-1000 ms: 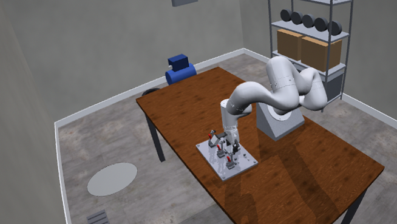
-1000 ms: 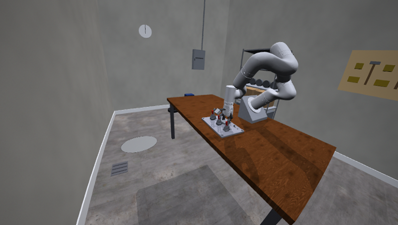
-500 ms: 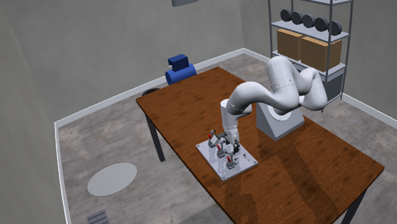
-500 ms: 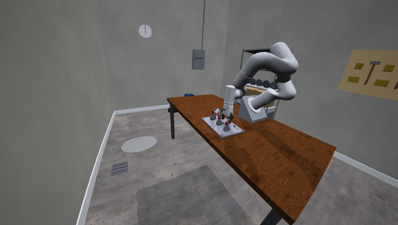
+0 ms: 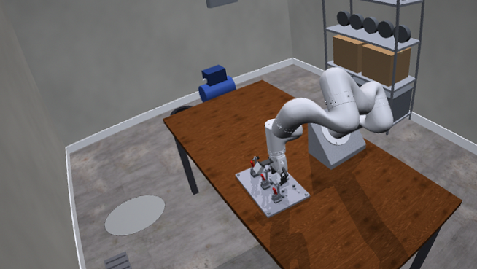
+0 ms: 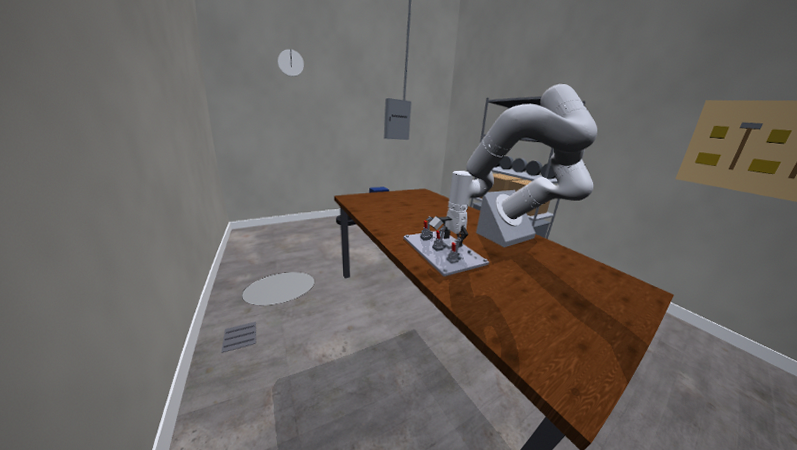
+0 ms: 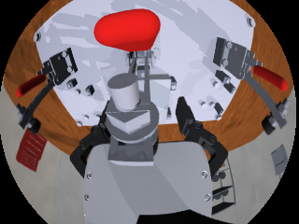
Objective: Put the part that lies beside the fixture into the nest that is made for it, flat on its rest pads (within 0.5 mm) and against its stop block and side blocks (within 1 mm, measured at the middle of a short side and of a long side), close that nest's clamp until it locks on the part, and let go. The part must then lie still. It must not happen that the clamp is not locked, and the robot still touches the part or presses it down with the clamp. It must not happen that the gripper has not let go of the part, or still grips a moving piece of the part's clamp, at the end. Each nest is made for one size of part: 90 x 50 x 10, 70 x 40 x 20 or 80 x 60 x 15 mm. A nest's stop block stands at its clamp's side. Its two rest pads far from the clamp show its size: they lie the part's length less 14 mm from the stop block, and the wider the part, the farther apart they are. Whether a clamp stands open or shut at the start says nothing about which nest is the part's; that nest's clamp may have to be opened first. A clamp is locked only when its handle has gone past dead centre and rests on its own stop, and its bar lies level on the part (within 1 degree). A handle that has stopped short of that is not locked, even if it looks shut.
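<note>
The grey fixture plate (image 5: 271, 189) lies on the wooden table and carries three clamps with red handles. My gripper (image 5: 279, 178) hangs straight down over the plate's middle nest, and it also shows in the exterior view (image 6: 454, 235). In the wrist view my gripper (image 7: 146, 105) is open, its black fingers apart on either side of a light grey block (image 7: 129, 121), which looks like the part, and they do not touch it. The middle clamp's red handle (image 7: 126, 30) stands just beyond the block. The outer clamps' handles show at the left (image 7: 30, 86) and right (image 7: 269, 77). The part's seating is hidden.
The arm's grey pedestal (image 5: 336, 146) stands on the table just behind the plate. The plate lies close to the table's left edge (image 5: 238, 216). A metal shelf (image 5: 372, 29) with boxes stands beyond the table.
</note>
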You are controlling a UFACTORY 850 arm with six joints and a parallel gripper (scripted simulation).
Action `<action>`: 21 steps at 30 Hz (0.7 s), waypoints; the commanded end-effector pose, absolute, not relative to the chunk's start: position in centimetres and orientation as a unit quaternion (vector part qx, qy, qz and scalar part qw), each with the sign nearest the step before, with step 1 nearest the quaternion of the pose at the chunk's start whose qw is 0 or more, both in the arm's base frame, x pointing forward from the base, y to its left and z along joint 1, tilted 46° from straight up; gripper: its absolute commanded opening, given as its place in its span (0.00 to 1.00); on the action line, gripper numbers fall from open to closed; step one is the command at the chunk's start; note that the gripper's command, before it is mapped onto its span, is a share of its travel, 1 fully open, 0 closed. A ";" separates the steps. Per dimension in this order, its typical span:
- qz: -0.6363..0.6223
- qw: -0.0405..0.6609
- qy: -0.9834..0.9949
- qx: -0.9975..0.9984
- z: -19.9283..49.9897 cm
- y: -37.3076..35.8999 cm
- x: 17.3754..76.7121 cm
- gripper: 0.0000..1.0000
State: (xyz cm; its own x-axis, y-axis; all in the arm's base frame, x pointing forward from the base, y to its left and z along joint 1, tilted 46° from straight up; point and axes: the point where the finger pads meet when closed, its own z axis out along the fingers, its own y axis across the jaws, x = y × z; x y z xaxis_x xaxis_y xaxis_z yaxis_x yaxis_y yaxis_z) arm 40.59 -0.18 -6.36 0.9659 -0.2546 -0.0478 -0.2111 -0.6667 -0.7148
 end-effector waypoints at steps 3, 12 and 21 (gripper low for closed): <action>-0.029 0.388 0.128 -0.912 -6.3 -0.2 40.6 1.00; -0.029 0.388 0.128 -0.912 -5.4 -1.1 40.4 1.00; -0.029 0.388 0.128 -0.912 -3.7 -2.9 40.1 1.00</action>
